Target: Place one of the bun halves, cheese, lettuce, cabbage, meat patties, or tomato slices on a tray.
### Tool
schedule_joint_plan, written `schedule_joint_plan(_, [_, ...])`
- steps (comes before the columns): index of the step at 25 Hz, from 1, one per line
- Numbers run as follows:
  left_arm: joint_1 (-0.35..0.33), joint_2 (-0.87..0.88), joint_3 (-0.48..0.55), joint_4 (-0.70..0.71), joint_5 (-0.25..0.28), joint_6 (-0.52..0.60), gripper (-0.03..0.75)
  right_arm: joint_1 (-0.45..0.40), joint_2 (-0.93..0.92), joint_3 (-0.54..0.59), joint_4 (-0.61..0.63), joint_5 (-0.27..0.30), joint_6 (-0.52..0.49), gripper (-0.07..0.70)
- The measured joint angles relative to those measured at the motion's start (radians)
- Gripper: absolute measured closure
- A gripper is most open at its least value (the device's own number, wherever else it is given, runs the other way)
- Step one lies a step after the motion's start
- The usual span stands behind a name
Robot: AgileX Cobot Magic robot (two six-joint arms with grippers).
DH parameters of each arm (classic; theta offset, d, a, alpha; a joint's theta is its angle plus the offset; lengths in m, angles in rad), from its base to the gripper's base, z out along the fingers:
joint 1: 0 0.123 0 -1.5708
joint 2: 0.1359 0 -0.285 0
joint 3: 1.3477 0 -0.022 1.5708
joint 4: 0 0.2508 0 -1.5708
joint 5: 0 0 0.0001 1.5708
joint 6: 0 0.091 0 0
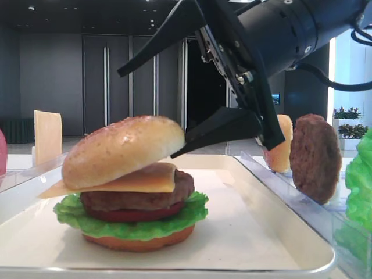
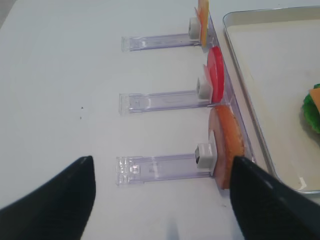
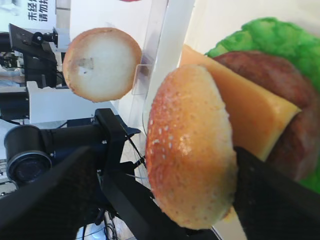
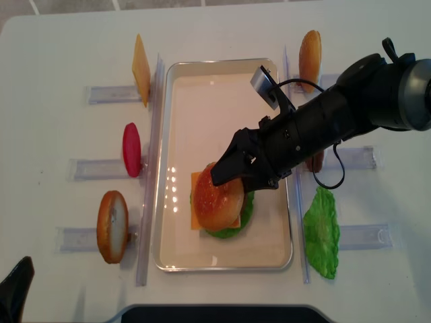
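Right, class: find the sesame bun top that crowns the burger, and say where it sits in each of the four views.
Exterior high: bun top left of centre, tilted on the cheese.
Right wrist: centre, large, seen edge-on.
Left wrist: not in it; only a sliver of lettuce and cheese at the right edge.
Exterior high (realsense): low centre, just left of the right tool.
Shared landmark: the white tray.

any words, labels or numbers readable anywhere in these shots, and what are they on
Only one piece of text shows: black Chinese characters in two columns on a white sign at the top left corner of the right wrist view. It is cut off by the frame edge and too small to read with confidence.
No print shows on the shallow white rectangular tray, the clear plastic racks or the black right gripper.
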Motion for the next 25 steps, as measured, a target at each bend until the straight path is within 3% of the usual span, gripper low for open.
schedule_joint_plan(8, [0.000,0.000,0.000,-0.008,0.000,0.000,0.074,0.000,-0.006,-0.045,-0.089,-0.004,0.066,0.034])
schedule_joint_plan(25, [0.000,0.000,0.000,-0.008,0.000,0.000,0.074,0.000,-0.048,-0.170,-0.326,-0.019,0.216,0.034])
